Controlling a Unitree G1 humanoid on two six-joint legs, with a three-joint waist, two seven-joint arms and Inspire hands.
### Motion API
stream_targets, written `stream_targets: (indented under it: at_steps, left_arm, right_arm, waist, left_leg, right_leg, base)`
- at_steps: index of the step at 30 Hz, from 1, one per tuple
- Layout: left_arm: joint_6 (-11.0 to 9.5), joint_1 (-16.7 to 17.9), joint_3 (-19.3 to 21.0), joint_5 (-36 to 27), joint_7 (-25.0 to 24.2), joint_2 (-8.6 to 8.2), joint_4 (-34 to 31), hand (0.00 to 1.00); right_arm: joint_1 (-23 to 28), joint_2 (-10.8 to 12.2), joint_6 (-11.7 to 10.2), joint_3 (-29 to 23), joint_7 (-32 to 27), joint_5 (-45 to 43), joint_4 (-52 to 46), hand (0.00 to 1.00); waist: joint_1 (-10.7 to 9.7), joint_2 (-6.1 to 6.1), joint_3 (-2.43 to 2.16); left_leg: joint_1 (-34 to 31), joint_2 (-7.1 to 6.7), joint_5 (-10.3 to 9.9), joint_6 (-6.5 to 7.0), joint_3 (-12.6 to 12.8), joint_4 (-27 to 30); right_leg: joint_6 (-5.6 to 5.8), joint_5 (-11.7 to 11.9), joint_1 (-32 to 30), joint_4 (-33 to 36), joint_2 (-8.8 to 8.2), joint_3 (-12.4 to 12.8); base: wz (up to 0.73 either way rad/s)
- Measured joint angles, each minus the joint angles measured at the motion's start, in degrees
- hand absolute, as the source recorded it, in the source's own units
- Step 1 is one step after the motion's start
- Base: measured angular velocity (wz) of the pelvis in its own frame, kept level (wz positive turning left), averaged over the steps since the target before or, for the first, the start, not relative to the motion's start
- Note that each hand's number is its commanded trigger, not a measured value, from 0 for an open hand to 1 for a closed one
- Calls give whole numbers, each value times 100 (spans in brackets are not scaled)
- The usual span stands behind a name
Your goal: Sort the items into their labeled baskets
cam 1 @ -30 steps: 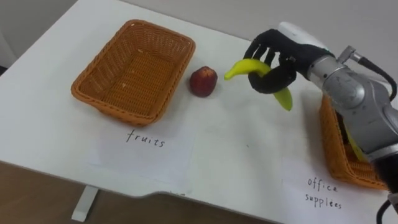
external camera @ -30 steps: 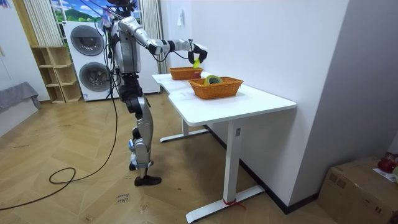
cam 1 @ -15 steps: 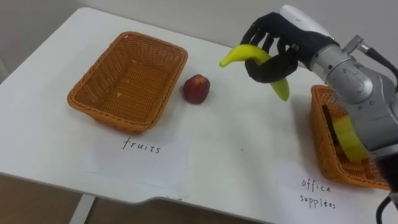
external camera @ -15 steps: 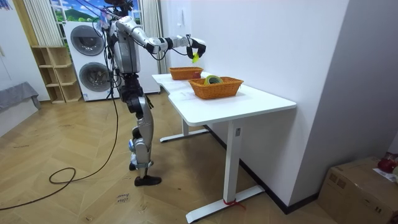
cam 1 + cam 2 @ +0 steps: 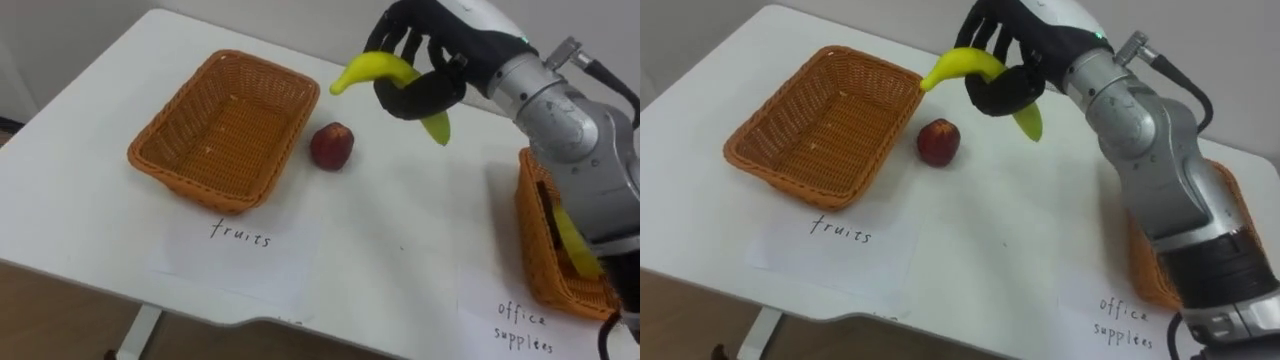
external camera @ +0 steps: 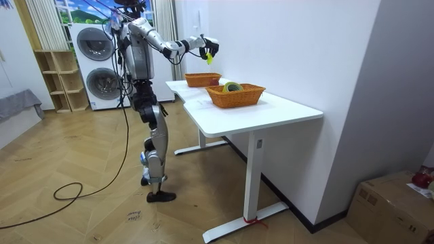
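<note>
Room view: standing at the long front side of the white table [image 6: 271, 108], stretching the right arm out high over the tabletop.

Noting the left basket [image 5: 200, 190] as empty, with a paper sheet [image 5: 240, 255] lying just in front of it. Noting the right basket [image 5: 540, 270] at the table's right edge, already holding a yellowish item not identifiable from here. Judging the wide gap between the two as serving to keep the two kinds of goods from mixing.

Gripping the banana [image 5: 370, 68] in the right hand [image 5: 440, 40], fingers and thumb curling round its middle and leaving both ends free. Carrying it in the air between the baskets, near the empty basket's far right corner. Probably holding it raised for clearing the rim before lowering.

Leaving the red fruit [image 5: 332, 146] on the table just beside the empty basket's right wall, not yet sorted.

Reading handwritten "fruits" on the sheet before the left basket, and "office supplies" on a second sheet [image 5: 525, 320] before the right one, marking what is going where.
</note>
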Motion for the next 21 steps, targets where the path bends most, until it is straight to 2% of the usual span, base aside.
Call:
stream_targets:
  at_steps: [3, 5, 9, 13, 14, 18, 21]
  left_arm:
    - [0, 28, 0, 3, -16, 13, -7, 0]
    - [3, 109, 0, 10, -46, 25, -7, 0]
    - [28, 188, 0, 33, -79, 30, -7, 0]
    - [44, 197, -2, 31, -139, 37, -25, 0]
    - [44, 196, -5, 33, -181, 38, -59, 0]
    - [45, 197, -5, 33, -208, 59, -66, 0]
    - [97, 203, -2, 112, -262, 107, 0, 0]
  right_arm:
    - [-26, 51, 69, 0, -30, 27, 43, 100]
    - [-36, 133, 101, 5, -31, 47, 53, 100]
    - [-65, 153, 100, 8, -31, 132, 86, 100]
    - [-239, 279, 119, 92, -108, 289, 444, 100]
    - [-244, 306, 124, 95, -108, 292, 515, 100]
    - [-247, 333, 127, 100, -156, 294, 694, 100]
    - [-254, 333, 141, 183, -203, 293, 729, 100]
  waist:
    - [50, -48, 64]
    - [56, -78, 70]
    - [68, -82, 73]
    - [103, -82, 74]
    - [104, -108, 58]
    - [176, -140, 47]
    - [260, -187, 52]
  left_leg:
    - [6, 0, 1, 2, -6, 9]
    - [-15, 0, 1, 2, -21, 5]
    - [-22, -10, 0, 3, -62, 1]
    - [-69, -10, -1, 1, -90, 1]
    - [-98, -15, -1, 1, -131, 9]
    - [-121, -14, 0, 1, -192, 10]
    - [-114, -9, 1, 2, -203, 18]
  right_leg:
    - [2, -1, 9, -4, -1, 1]
    - [3, -2, 10, -5, 0, -5]
    - [13, -9, 19, -4, -3, -16]
    - [17, -12, 7, -14, -5, -62]
    - [17, -12, -1, -14, -10, -97]
    - [17, -12, -1, -16, -11, -163]
    - [19, -12, 4, -15, -17, -251]
  base:
    - [0]
    - [2]
    - [4]
    - [3]
    - [15]
    - [8]
    - [4]
